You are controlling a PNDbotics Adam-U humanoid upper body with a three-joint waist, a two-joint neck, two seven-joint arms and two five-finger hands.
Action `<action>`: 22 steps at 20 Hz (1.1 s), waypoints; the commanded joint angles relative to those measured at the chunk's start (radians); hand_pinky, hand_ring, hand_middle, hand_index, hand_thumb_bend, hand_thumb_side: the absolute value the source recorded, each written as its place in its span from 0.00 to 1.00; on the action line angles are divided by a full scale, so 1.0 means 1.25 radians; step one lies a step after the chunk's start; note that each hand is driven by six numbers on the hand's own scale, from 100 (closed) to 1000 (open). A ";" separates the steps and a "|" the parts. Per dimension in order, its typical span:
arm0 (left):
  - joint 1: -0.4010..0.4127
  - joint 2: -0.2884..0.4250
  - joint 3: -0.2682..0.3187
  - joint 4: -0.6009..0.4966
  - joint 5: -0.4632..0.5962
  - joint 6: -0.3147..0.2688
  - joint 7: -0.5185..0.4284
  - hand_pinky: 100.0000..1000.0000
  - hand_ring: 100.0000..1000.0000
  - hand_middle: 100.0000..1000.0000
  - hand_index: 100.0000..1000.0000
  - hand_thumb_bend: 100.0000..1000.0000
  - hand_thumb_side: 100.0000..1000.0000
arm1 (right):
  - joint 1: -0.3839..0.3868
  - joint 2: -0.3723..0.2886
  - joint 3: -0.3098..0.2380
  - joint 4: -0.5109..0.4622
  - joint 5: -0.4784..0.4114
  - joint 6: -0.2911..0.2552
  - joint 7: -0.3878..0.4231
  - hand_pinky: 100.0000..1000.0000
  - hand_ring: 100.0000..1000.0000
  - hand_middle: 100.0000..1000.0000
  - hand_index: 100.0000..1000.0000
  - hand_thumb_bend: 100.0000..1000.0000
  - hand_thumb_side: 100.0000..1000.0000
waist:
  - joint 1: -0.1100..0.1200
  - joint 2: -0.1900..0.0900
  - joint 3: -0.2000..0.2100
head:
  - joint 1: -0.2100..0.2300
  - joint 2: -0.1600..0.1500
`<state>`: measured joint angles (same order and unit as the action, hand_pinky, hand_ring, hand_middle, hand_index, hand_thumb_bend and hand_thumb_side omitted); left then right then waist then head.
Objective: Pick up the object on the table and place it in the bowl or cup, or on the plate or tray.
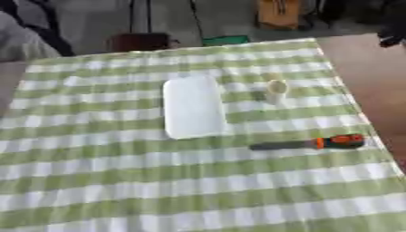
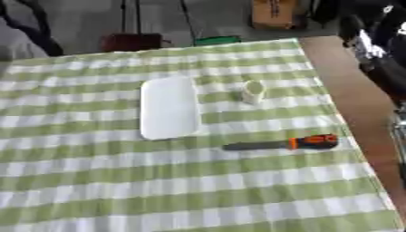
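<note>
A tool with an orange and black handle and a dark shaft (image 1: 309, 143) lies flat on the green and white checked cloth, near the table's right edge, handle pointing right. A white rectangular tray (image 1: 193, 106) lies in the middle of the table, holding nothing. A small pale cup (image 1: 275, 90) stands upright just right of the tray, above the tool. My right hand (image 2: 373, 47) shows only as a dark shape with a silver glint at the upper right, beyond the cloth's edge and well away from the tool. My left hand shows in neither view.
Bare brown tabletop (image 1: 377, 77) runs along the right of the cloth. Beyond the far edge stand a dark brown box (image 1: 139, 41), a green item (image 1: 224, 40) and a wooden box (image 1: 277, 12). A grey sleeve (image 1: 20, 43) shows at the upper left.
</note>
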<state>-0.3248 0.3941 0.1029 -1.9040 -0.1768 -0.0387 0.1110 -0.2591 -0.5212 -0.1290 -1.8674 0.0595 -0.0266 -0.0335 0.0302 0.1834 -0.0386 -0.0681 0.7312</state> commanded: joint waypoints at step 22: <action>-0.008 0.016 0.004 -0.009 0.000 0.000 -0.006 0.52 0.68 0.79 0.83 0.59 0.79 | -0.036 -0.128 0.046 0.234 0.285 -0.034 0.153 0.61 0.66 0.74 0.79 0.59 0.54 | -0.004 -0.015 0.007 | -0.010 -0.001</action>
<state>-0.3249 0.3941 0.1024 -1.9039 -0.1768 -0.0361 0.1056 -0.2893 -0.6356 -0.0722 -1.5876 0.3749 -0.0618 0.1323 0.0281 0.1811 -0.0306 -0.0787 0.7304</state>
